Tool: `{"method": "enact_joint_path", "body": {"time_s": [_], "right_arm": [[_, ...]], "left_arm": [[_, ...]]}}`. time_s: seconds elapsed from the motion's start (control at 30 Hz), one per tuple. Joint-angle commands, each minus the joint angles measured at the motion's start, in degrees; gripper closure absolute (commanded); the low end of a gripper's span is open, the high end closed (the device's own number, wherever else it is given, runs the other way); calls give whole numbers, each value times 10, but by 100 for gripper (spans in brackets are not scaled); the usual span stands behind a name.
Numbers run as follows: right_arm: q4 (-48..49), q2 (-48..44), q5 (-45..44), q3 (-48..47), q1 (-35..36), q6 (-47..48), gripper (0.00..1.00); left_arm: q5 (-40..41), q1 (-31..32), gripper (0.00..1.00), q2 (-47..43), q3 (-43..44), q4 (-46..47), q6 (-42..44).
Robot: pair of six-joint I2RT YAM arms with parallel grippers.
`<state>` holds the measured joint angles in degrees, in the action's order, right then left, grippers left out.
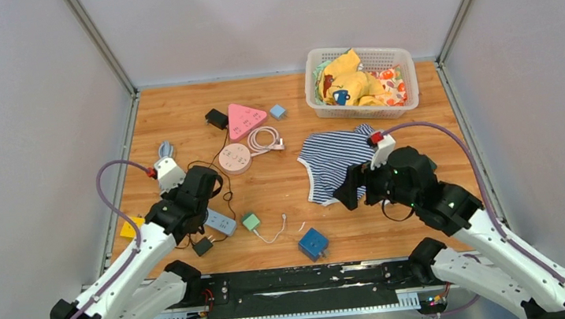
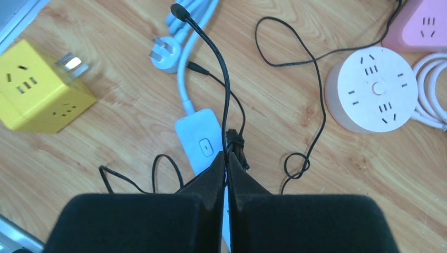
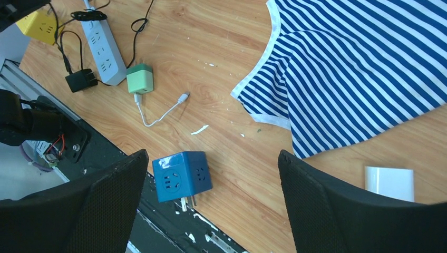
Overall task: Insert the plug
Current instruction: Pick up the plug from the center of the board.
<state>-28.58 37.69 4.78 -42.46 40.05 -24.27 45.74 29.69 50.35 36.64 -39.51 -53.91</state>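
The left tool is pinched fully closed, and a thin black cord is caught between its fingertips. Seen from its wrist, the cord runs straight out toward 12 o'clock, then bends to 11 o'clock and ends in a small black tip. Under the tool lies a pale power strip. From above, the strip's long axis runs from 10 to 4 o'clock.

The black plug sits flat on the worktop just beside the strip's near end, at its 7 o'clock, untouched by either tool. I cannot tell which way its pins face.

The right tool hangs spread wide, holding nothing. A blue cube socket is on the wood below it, and a striped shirt lies at its 1 o'clock.
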Motion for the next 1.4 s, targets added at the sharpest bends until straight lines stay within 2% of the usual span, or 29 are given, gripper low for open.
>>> {"method": "enact_joint_path", "body": {"time_s": [0.0,0.23,0.43,0.63,0.8,0.87,1.03,1.13,1.2,1.37], "right_arm": [[80,44,23,14,7,-8,8],[156,152,49,-22,25,-12,9],[224,272,21,-63,95,20,10],[276,398,-28,-138,170,71,10],[371,489,-39,-167,211,117,12],[395,524,-23,-180,220,130,14],[424,614,-5,-218,234,133,18],[424,660,20,-249,239,128,21],[430,682,20,-260,250,134,22],[434,716,-11,-277,283,157,22]], "left_arm": [[58,-5,100,-44,-11,-63,-41],[56,-6,100,-86,-33,-67,-40],[71,-17,100,-91,-34,-122,-89],[92,-46,100,-116,-22,-132,-78],[78,-83,100,-130,-12,-130,-76],[64,-87,90,-129,-3,-128,-65],[1,-87,46,-131,6,-129,-41],[-26,-87,27,-147,0,-130,-41],[-33,-87,22,-155,-2,-130,-41],[-44,-89,21,-161,15,-131,-31]]}}
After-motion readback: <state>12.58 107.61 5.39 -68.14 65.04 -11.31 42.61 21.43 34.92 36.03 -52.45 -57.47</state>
